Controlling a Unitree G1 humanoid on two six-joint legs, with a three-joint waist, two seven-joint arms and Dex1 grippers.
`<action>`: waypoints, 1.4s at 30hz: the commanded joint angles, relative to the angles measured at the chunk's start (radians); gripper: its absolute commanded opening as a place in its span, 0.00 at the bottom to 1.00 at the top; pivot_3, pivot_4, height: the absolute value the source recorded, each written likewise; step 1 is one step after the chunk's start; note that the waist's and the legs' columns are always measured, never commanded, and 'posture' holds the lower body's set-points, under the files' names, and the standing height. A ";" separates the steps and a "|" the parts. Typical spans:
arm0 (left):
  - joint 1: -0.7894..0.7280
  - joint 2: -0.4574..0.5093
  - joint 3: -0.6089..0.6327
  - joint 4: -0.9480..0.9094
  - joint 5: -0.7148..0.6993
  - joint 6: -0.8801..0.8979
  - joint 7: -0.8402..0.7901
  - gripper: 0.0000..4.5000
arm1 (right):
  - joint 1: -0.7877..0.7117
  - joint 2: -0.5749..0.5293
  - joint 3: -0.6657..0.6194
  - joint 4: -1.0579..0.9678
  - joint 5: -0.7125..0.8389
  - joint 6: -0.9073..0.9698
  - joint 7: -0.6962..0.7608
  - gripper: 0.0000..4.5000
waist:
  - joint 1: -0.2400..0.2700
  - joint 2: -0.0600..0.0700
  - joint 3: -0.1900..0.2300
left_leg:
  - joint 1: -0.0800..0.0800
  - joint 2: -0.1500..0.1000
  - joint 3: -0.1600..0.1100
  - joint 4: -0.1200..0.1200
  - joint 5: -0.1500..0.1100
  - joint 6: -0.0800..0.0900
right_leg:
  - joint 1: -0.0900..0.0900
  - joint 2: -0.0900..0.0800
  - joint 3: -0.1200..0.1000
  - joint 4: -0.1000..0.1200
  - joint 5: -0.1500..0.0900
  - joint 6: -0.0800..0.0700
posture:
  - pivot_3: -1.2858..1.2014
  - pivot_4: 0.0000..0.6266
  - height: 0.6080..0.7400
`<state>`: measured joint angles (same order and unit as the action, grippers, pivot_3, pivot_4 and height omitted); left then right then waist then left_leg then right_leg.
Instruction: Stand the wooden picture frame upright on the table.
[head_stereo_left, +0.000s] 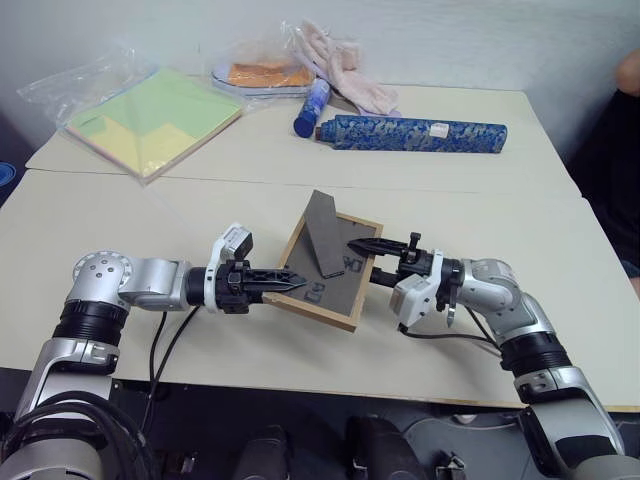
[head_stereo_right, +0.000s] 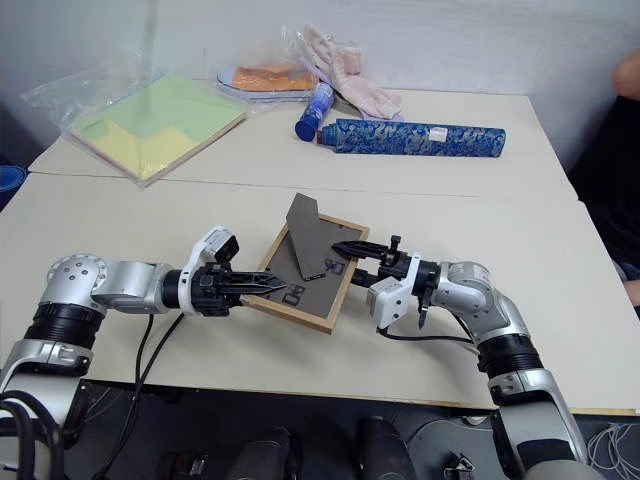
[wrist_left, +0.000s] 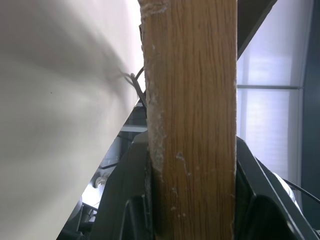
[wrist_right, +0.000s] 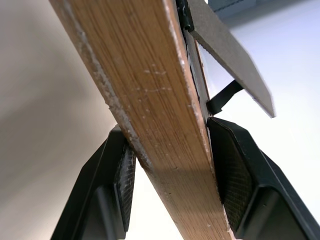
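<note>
- The wooden picture frame (head_stereo_left: 325, 272) sits in the lower centre of the left eye view, held between the two arms over the cream table (head_stereo_left: 120, 215), its dark grey back panel facing up.
- Its fold-out stand (head_stereo_left: 324, 232) is swung out from the back, rising as a dark wedge above the panel; dark marks show on the panel just beside it.
- The left gripper (head_stereo_left: 296, 283) comes in from the lower left, pointing toward the picture's right, jaws closed on the frame's left edge. In the left wrist view the wood rail (wrist_left: 192, 120) sits clamped tight between both black fingers (wrist_left: 125, 200).
- The right gripper (head_stereo_left: 356, 246) reaches in from the lower right, pointing toward the picture's left, jaws set either side of the frame's right rail. In the right wrist view the pads (wrist_right: 232, 175) sit either side of the wood — not yet a firm pinch.
- Along the top of the picture, well apart from the frame: a green-yellow paper pack in plastic (head_stereo_left: 152, 118) at upper left, a blue patterned tube (head_stereo_left: 412, 134) at upper centre-right, a small blue bottle (head_stereo_left: 311, 108) beside it, and an orange item in a clear bag (head_stereo_left: 268, 74) behind.
- A seam line (head_stereo_left: 470, 188) crosses the table between those things and the frame.
</note>
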<state>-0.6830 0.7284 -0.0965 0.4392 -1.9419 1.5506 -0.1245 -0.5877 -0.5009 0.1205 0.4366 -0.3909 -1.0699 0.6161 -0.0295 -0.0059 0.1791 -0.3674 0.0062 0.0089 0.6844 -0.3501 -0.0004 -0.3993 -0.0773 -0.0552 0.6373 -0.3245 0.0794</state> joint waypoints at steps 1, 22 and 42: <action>0.034 0.024 0.066 -0.146 -0.030 -0.061 -0.002 0.28 | -0.006 -0.004 -0.004 0.001 0.032 0.014 -0.073 0.40 | 0.000 0.000 0.000 | 0.000 0.000 0.000 0.000 0.000 0.000 | 0.000 0.000 0.000 0.000 0.000 0.000 | 0.52 0.24 1.00; 0.505 0.223 0.333 -0.610 0.986 -0.893 -0.760 1.00 | 0.205 -0.095 -0.010 -0.475 1.160 1.143 0.310 0.28 | 0.027 0.004 0.003 | -0.001 0.000 -0.003 -0.002 -0.001 0.001 | 0.000 -0.001 0.001 -0.002 -0.001 -0.001 | 0.52 0.24 1.00; 0.411 0.027 0.268 -0.586 1.297 -1.109 -0.787 1.00 | 0.193 0.015 -0.102 -0.458 1.039 1.275 0.333 0.28 | 0.024 0.006 0.004 | -0.002 -0.002 -0.001 -0.002 -0.002 0.004 | -0.001 -0.001 0.001 -0.001 0.000 0.000 | 0.52 0.24 1.00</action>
<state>-0.2767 0.7553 0.1724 -0.1375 -0.6559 0.4544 -0.8966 -0.3748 -0.4938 0.0618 -0.0535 0.6887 0.2504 0.9738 -0.0054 0.0000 0.1826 -0.3692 0.0041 0.0077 0.6827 -0.3521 0.0033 -0.4005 -0.0788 -0.0540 0.6362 -0.3246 0.0793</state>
